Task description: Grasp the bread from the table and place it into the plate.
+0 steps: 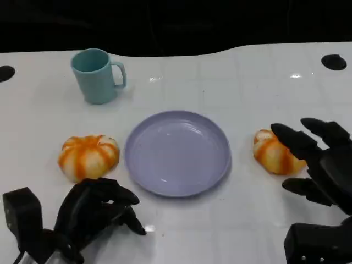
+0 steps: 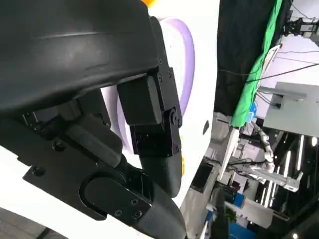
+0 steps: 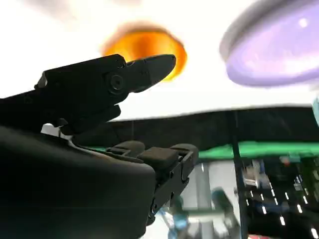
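Two orange-and-white striped bread buns lie on the white table. One bun (image 1: pixel 88 157) sits left of the lilac plate (image 1: pixel 177 153), the other bun (image 1: pixel 273 152) right of it. My right hand (image 1: pixel 322 165) hovers at the right bun with fingers spread, fingertips reaching over its right side, holding nothing. The right wrist view shows that bun (image 3: pixel 149 50) just beyond a fingertip (image 3: pixel 154 67), with the plate (image 3: pixel 274 55) beside it. My left hand (image 1: pixel 96 209) hovers near the front edge, below the left bun, fingers curled in and holding nothing. The plate rim (image 2: pixel 187 64) shows past my left hand (image 2: pixel 144 124).
A teal mug (image 1: pixel 97 75) stands at the back left, handle to the right. Dark round marks (image 1: pixel 334 61) sit at the table's far corners. The table's far edge borders a black backdrop.
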Available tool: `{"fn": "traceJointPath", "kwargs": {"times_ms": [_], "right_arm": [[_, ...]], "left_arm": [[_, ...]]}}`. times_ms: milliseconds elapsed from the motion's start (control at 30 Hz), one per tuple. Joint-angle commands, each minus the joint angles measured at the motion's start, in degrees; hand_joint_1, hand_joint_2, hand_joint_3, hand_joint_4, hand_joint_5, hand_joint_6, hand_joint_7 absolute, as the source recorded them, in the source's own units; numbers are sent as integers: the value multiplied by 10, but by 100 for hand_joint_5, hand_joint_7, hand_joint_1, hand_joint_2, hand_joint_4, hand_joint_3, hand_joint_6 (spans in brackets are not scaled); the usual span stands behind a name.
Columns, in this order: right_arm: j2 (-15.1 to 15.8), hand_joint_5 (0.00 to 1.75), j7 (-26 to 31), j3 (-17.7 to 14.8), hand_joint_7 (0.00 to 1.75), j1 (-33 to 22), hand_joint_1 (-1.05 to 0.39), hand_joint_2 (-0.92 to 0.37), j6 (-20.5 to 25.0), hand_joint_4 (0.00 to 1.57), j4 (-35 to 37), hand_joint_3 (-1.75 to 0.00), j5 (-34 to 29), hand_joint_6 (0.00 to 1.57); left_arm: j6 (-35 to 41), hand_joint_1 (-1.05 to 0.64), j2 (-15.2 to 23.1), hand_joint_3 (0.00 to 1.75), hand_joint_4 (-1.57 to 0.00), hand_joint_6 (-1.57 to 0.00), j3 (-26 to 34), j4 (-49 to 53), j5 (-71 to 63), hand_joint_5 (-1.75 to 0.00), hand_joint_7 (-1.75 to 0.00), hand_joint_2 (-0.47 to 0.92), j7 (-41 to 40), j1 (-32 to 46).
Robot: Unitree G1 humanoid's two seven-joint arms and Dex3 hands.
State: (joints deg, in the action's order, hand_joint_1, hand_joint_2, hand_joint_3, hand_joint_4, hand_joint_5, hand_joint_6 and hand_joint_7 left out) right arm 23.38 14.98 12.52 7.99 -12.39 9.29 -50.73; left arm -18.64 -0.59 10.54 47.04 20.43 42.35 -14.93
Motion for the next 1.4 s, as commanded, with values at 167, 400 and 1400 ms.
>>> {"fn": "traceJointPath", "kwargs": {"times_ms": [167, 400, 1400], "right_arm": [[8, 23, -60, 34, 1, 61, -53, -83, 39, 0, 40, 0, -2, 20], [-5, 28, -57, 78, 1, 126, -53, -84, 59, 2, 129, -1, -15, 22], [-73, 172, 112, 166, 147, 330, -14, -68, -78, 91, 555, -68, 43, 81]], "left_arm": [[-1, -105, 7, 0, -157, -157, 3, 2, -1, -57, -18, 73, 2, -1], [-5, -105, 7, 1, -157, -157, 3, 6, -1, -57, -17, 73, 4, -4], [-6, -105, 4, 0, -157, -157, 0, -8, -2, -57, -18, 73, -1, 6]]}}
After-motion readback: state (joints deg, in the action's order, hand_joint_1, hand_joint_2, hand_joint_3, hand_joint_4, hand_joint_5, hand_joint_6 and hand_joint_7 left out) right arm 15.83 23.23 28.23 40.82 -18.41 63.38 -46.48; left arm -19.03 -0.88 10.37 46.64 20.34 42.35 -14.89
